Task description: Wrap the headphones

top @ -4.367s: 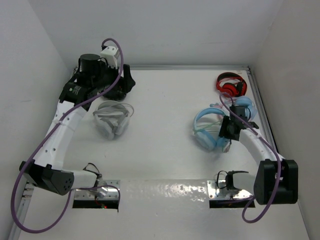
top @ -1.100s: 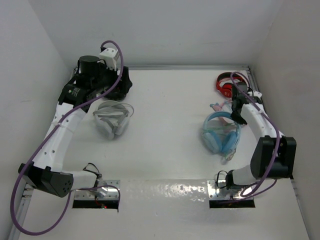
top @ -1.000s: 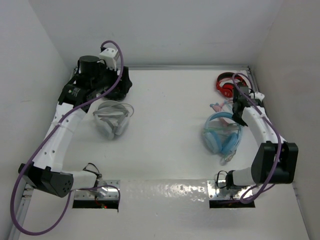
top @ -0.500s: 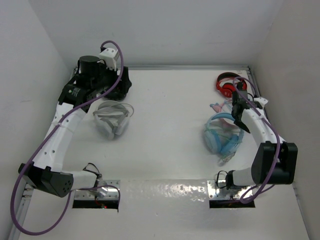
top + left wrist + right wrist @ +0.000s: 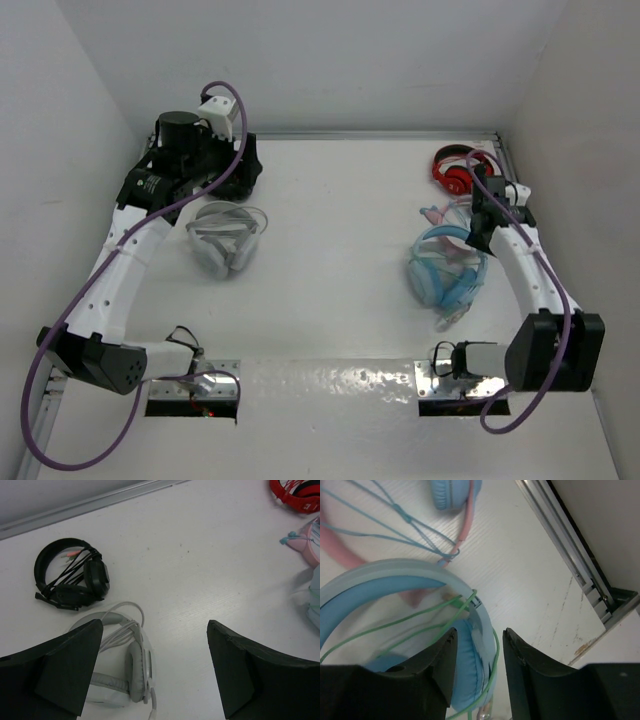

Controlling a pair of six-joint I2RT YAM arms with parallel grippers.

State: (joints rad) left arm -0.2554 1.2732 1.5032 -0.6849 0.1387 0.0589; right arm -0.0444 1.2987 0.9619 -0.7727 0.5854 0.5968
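Note:
The light-blue headphones [image 5: 445,275] lie flat on the table at the right, their thin green cable [image 5: 420,630] looped several times across the headband [image 5: 385,575] and round one cup [image 5: 470,665]. The cable's plug end [image 5: 445,322] sticks out at the near side. My right gripper [image 5: 484,230] hovers over the far right side of the pair. In the right wrist view this gripper [image 5: 480,635] is open, the cup and cable showing below the gap, nothing between the fingers. My left gripper [image 5: 155,630] is open wide at the far left [image 5: 240,175], holding nothing.
A pink-banded pair with blue cups [image 5: 440,213] lies just beyond the blue one, red headphones [image 5: 455,170] behind that. Grey-white headphones [image 5: 225,240] lie under the left gripper, a black pair [image 5: 70,577] near the back wall. A metal rail [image 5: 570,565] runs along the right edge.
The right gripper's jaws have closed and are opening again, and its arm has shifted slightly right. The blue headphones settled a little. The left arm has not moved.

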